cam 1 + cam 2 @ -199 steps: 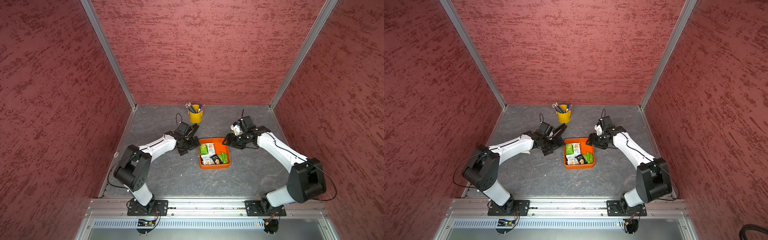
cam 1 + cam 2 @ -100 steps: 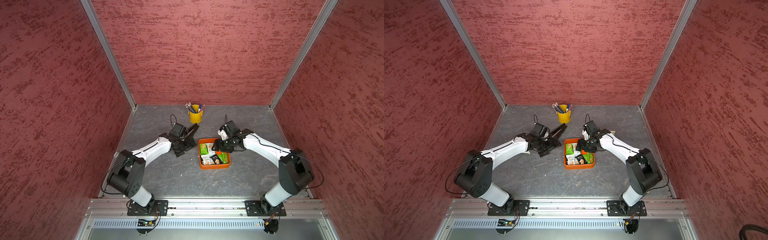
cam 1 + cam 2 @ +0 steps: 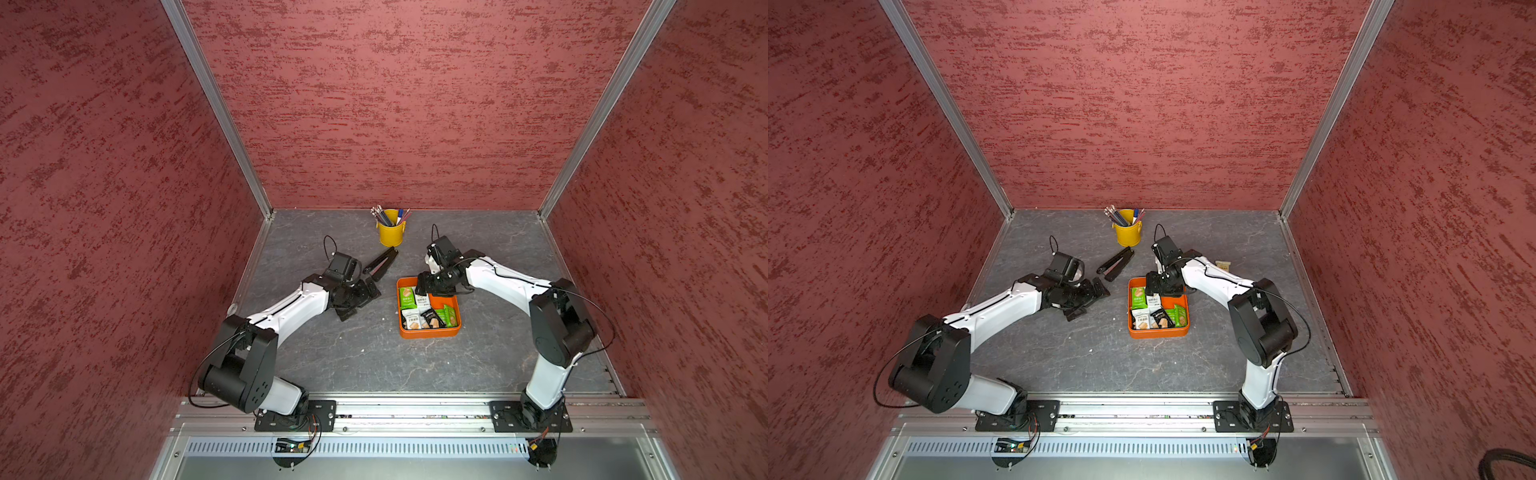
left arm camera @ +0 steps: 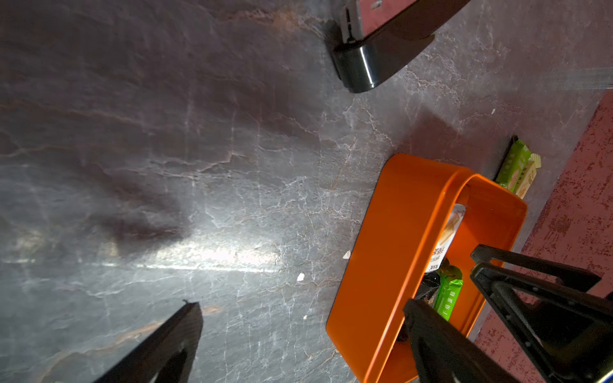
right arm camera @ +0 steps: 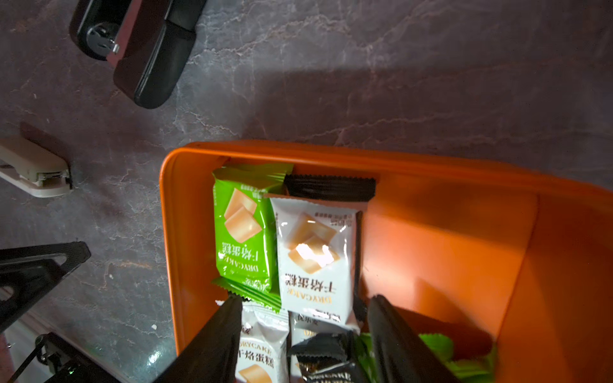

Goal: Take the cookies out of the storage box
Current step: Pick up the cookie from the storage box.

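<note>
The orange storage box (image 3: pixel 430 332) (image 3: pixel 1158 332) lies mid-table with several cookies in it: green (image 3: pixel 408 297), white (image 3: pixel 412 321) and black (image 3: pixel 432 319) packets. My right gripper (image 3: pixel 424 286) (image 3: pixel 1154 286) (image 5: pixel 305 300) hangs open over the box's far left corner. Its fingers straddle a white packet (image 5: pixel 315 252) and grip nothing. A green packet (image 5: pixel 243 228) lies beside that one. My left gripper (image 3: pixel 359 303) (image 3: pixel 1088 301) (image 4: pixel 302 308) stands wide open and empty, low over the table left of the box (image 4: pixel 398 232). Two cookies (image 4: pixel 517 169) lie on the table beyond the box, one cream (image 3: pixel 1223 264).
A yellow pen bucket (image 3: pixel 390 232) (image 3: pixel 1127 232) stands at the back centre. A black folded tool (image 3: pixel 380 264) (image 3: pixel 1116 264) (image 5: pixel 139 49) (image 4: pixel 374 43) lies between the bucket and my left gripper. Red walls close the table on three sides.
My right gripper has swung left from above the box's far right corner to above its far left corner. My left gripper has drawn back a little to the left.
</note>
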`<action>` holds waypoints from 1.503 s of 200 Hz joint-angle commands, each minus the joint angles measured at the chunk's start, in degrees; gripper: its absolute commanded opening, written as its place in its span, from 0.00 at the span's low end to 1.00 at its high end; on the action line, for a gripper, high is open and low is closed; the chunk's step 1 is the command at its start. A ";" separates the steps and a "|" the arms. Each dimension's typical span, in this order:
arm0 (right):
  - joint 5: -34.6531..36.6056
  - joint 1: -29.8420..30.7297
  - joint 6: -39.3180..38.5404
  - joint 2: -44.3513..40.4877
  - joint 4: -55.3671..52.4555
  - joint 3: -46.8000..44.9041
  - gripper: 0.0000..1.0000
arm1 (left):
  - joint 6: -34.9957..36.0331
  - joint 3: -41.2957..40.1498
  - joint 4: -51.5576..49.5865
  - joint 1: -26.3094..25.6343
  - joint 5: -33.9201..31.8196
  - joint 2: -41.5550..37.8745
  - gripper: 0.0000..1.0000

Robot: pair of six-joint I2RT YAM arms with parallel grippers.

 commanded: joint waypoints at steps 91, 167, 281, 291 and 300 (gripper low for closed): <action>9.00 2.50 -2.93 7.28 -7.03 6.82 0.63 | -0.34 -3.80 2.31 3.15 0.87 -3.37 1.00; 11.70 3.11 -3.31 8.21 -8.78 7.86 0.62 | -0.48 -3.97 2.74 3.52 1.44 -3.40 1.00; 12.93 3.77 -4.55 11.13 -9.29 10.52 0.62 | -0.58 -4.23 2.31 3.53 1.32 -4.49 1.00; 13.15 3.81 -4.70 11.34 -9.54 10.75 0.62 | -0.59 -4.27 2.25 3.52 1.20 -4.70 1.00; 13.31 3.74 -4.77 11.47 -9.64 10.86 0.62 | -0.58 -4.35 2.13 3.58 1.13 -4.84 1.00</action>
